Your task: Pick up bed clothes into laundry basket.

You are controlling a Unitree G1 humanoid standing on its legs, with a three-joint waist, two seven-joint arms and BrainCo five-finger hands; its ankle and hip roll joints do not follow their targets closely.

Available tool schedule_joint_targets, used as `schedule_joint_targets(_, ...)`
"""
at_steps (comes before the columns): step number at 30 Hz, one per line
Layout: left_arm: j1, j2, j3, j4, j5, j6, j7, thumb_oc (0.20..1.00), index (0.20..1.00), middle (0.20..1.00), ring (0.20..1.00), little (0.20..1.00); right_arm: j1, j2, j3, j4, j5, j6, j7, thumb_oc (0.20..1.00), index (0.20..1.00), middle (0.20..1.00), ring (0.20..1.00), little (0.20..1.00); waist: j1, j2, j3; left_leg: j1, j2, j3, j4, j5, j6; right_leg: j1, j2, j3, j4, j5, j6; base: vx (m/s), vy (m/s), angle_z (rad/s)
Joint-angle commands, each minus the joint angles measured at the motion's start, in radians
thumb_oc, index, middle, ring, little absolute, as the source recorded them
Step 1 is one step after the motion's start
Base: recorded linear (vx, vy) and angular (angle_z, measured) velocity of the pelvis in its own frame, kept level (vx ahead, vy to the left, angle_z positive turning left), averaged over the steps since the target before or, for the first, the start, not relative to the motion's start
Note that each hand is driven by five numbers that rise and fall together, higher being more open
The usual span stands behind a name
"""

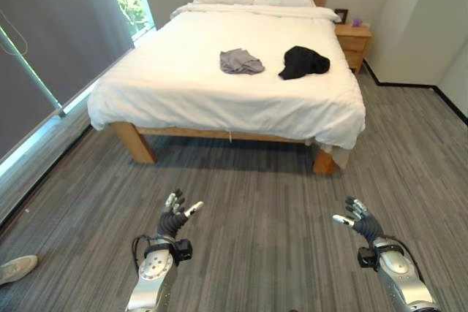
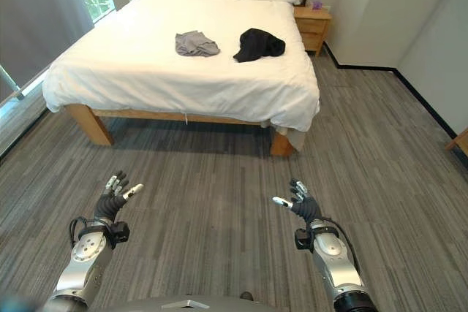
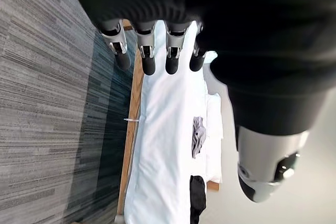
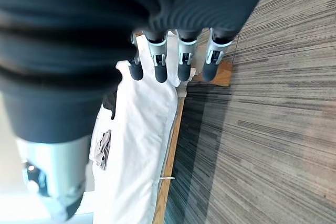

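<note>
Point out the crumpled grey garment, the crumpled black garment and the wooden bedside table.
Crumpled grey garment (image 1: 241, 61), left eye view, middle of the heap.
Crumpled black garment (image 1: 303, 61), left eye view, centre of the bundle.
Wooden bedside table (image 1: 353, 43), left eye view, its drawer front.

No legible text, labels, numbers or signs on anything in view

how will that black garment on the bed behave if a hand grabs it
The black garment lies crumpled in soft folds on the bed, so it is probably floppy and will drape and hang from the hand. It looks like light cloth, likely to bunch or slide along the smooth sheet if pushed rather than pinched.
</note>
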Motion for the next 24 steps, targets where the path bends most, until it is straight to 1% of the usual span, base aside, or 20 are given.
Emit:
schedule_joint_targets(1,-0.064,0.037,0.021,-0.017,0.013,-0.067,0.029,1.000,1.000,1.000,1.000,1.000,-0.063,0.022,-0.028,-0.071,0.021,-0.063,-0.023,1.000,1.000,1.000,1.000,1.000,-0.003,0.007,0.043,0.005,-0.049,-0.026,0.012,-0.043,0.012,-0.035,-0.152,-0.045,0.170,-0.030,0.114,-0.05,0.175,0.01)
schedule_joint_targets(2,-0.070,0.043,0.021,-0.019,0.023,-0.063,0.029,1.000,1.000,1.000,1.000,1.000,-0.060,0.022,-0.027,-0.076,0.019,-0.064,-0.021,1.000,1.000,1.000,1.000,1.000,-0.005,0.010,0.054,0.008,-0.058,-0.032,0.012,-0.048,0.024,-0.071,-0.173,-0.035,0.251,-0.013,0.116,-0.07,0.254,-0.06)
schedule_joint_targets(3,-0.076,0.050,0.024,-0.014,0.030,-0.062,0.034,1.000,1.000,1.000,1.000,1.000,-0.061,0.024,-0.022,-0.082,0.014,-0.062,-0.019,1.000,1.000,1.000,1.000,1.000,-0.008,0.010,0.071,0.014,-0.071,-0.030,0.012,-0.053,0.040,-0.128,-0.202,-0.026,0.358,0.028,0.121,0.00,0.212,-0.10)
schedule_joint_targets(4,-0.085,0.055,0.025,-0.010,0.037,-0.057,0.035,1.000,1.000,1.000,1.000,1.000,-0.060,0.030,-0.013,-0.086,0.011,-0.060,-0.016,1.000,1.000,1.000,1.000,1.000,-0.014,0.017,0.084,0.023,-0.072,-0.028,0.012,-0.057,0.050,-0.156,-0.207,-0.024,0.443,0.050,0.113,0.03,0.179,-0.09)
schedule_joint_targets(5,-0.094,0.058,0.027,-0.003,0.049,-0.052,0.038,1.000,1.000,1.000,1.000,1.000,-0.058,0.035,-0.007,-0.088,0.009,-0.058,-0.013,1.000,1.000,1.000,1.000,1.000,-0.018,0.018,0.095,0.031,-0.071,-0.030,0.012,-0.063,0.053,-0.197,-0.204,-0.018,0.502,0.053,0.107,0.09,0.110,-0.09)
schedule_joint_targets(6,-0.097,0.058,0.029,0.003,0.052,-0.054,0.039,1.000,1.000,1.000,1.000,1.000,-0.057,0.039,-0.004,-0.083,0.011,-0.059,-0.011,1.000,1.000,1.000,1.000,1.000,-0.020,0.020,0.105,0.040,-0.067,-0.028,0.012,-0.067,0.052,-0.236,-0.204,-0.024,0.526,0.047,0.106,0.13,0.029,-0.13)
schedule_joint_targets(7,-0.096,0.057,0.035,0.003,0.047,-0.055,0.041,1.000,1.000,1.000,1.000,1.000,-0.053,0.042,-0.003,-0.085,0.015,-0.056,-0.008,1.000,1.000,1.000,1.000,1.000,-0.023,0.020,0.111,0.050,-0.061,-0.022,0.012,-0.075,0.046,-0.258,-0.207,-0.038,0.503,0.043,0.107,0.18,-0.028,0.02)
schedule_joint_targets(9,-0.094,0.055,0.048,0.002,0.037,-0.063,0.042,1.000,1.000,1.000,1.000,1.000,-0.047,0.041,-0.006,-0.081,0.026,-0.056,0.000,1.000,1.000,1.000,1.000,1.000,-0.031,0.010,0.118,0.073,-0.059,-0.012,0.012,-0.096,0.028,-0.284,-0.207,-0.087,0.373,0.040,0.108,0.25,-0.113,0.10)
schedule_joint_targets(10,-0.093,0.054,0.053,-0.003,0.033,-0.063,0.041,1.000,1.000,1.000,1.000,1.000,-0.043,0.039,-0.009,-0.075,0.038,-0.056,-0.002,1.000,1.000,1.000,1.000,1.000,-0.041,0.006,0.123,0.089,-0.053,-0.018,0.012,-0.110,0.017,-0.285,-0.192,-0.094,0.302,0.054,0.116,0.20,-0.115,-0.08)
schedule_joint_targets(11,-0.092,0.054,0.053,-0.003,0.033,-0.062,0.041,1.000,1.000,1.000,1.000,1.000,-0.043,0.039,-0.009,-0.075,0.038,-0.056,-0.001,1.000,1.000,1.000,1.000,1.000,-0.043,0.011,0.125,0.093,-0.048,-0.019,0.012,-0.112,0.015,-0.275,-0.186,-0.099,0.292,0.058,0.116,0.34,-0.199,-0.07)
schedule_joint_targets(12,-0.103,0.060,0.053,0.007,0.033,-0.061,0.046,1.000,1.000,1.000,1.000,1.000,-0.044,0.037,-0.008,-0.066,0.054,-0.057,-0.009,1.000,1.000,1.000,1.000,1.000,-0.067,0.000,0.131,0.127,-0.034,-0.033,0.012,-0.138,-0.006,-0.312,-0.155,-0.079,0.171,0.101,0.136,0.36,-0.199,0.00)
schedule_joint_targets(13,-0.114,0.062,0.051,0.017,0.039,-0.060,0.049,1.000,1.000,1.000,1.000,1.000,-0.047,0.037,-0.007,-0.071,0.054,-0.056,-0.011,1.000,1.000,1.000,1.000,1.000,-0.076,0.001,0.131,0.144,-0.018,-0.031,0.012,-0.151,-0.017,-0.323,-0.142,-0.073,0.134,0.117,0.142,0.47,-0.271,0.03)
schedule_joint_targets(15,-0.133,0.064,0.047,0.019,0.058,-0.060,0.055,1.000,1.000,1.000,1.000,1.000,-0.059,0.029,-0.006,-0.078,0.050,-0.058,-0.009,1.000,1.000,1.000,1.000,1.000,-0.083,-0.003,0.124,0.180,0.004,-0.032,0.012,-0.174,-0.033,-0.338,-0.148,-0.098,0.121,0.145,0.152,0.38,-0.221,0.11)
schedule_joint_targets(17,-0.129,0.065,0.040,-0.001,0.069,-0.059,0.049,1.000,1.000,1.000,1.000,1.000,-0.057,0.020,-0.015,-0.088,0.059,-0.062,-0.006,1.000,1.000,1.000,1.000,1.000,-0.080,0.001,0.113,0.201,0.032,-0.041,0.033,-0.167,-0.043,-0.324,-0.146,-0.124,0.154,0.122,0.131,0.31,-0.183,0.12)
schedule_joint_targets(19,-0.128,0.064,0.041,-0.002,0.069,-0.059,0.049,1.000,1.000,1.000,1.000,1.000,-0.057,0.020,-0.015,-0.087,0.060,-0.062,-0.006,1.000,1.000,1.000,1.000,1.000,-0.080,0.002,0.113,0.201,0.033,-0.041,0.034,-0.169,-0.044,-0.325,-0.145,-0.124,0.158,0.120,0.131,0.25,-0.137,0.10)
schedule_joint_targets(20,-0.133,0.041,0.026,0.000,0.007,-0.068,0.040,1.000,1.000,1.000,1.000,1.000,-0.093,-0.005,-0.031,-0.074,0.109,-0.066,-0.021,1.000,1.000,1.000,1.000,1.000,-0.085,0.029,0.111,0.127,0.100,-0.036,0.314,-0.038,-0.090,-0.289,-0.114,-0.133,0.240,0.042,0.066,0.49,-0.335,0.06)
schedule_joint_targets(21,-0.135,0.031,0.022,0.003,-0.024,-0.070,0.039,1.000,1.000,1.000,1.000,1.000,-0.101,-0.010,-0.026,-0.077,0.139,-0.074,-0.020,1.000,1.000,1.000,1.000,1.000,-0.081,0.018,0.116,0.064,0.114,-0.037,0.486,0.028,-0.096,-0.255,-0.103,-0.134,0.234,0.022,0.039,0.61,-0.466,0.13)
schedule_joint_targets(22,-0.134,0.028,0.019,0.002,-0.040,-0.068,0.032,1.000,1.000,1.000,1.000,1.000,-0.096,-0.016,-0.024,-0.084,0.159,-0.078,-0.014,1.000,1.000,1.000,1.000,1.000,-0.069,0.004,0.125,-0.011,0.119,-0.035,0.629,0.076,-0.094,-0.215,-0.089,-0.133,0.218,-0.004,0.009,0.44,-0.503,0.09)
schedule_joint_targets(23,-0.140,0.037,0.018,-0.004,-0.029,-0.061,0.025,1.000,1.000,1.000,1.000,1.000,-0.085,-0.028,-0.037,-0.117,0.178,-0.079,-0.001,1.000,1.000,1.000,1.000,1.000,-0.062,-0.014,0.136,-0.064,0.162,0.006,0.783,0.143,-0.106,-0.171,-0.070,-0.146,0.200,-0.030,-0.027,0.38,-0.449,0.06)
schedule_joint_targets(24,-0.143,0.038,0.009,-0.004,-0.037,-0.059,0.012,1.000,1.000,1.000,1.000,1.000,-0.073,-0.035,-0.043,-0.116,0.176,-0.071,-0.006,1.000,1.000,1.000,1.000,1.000,-0.043,-0.029,0.153,-0.135,0.142,-0.004,0.851,0.130,-0.090,-0.135,-0.059,-0.133,0.176,-0.041,-0.044,0.27,-0.318,-0.17)
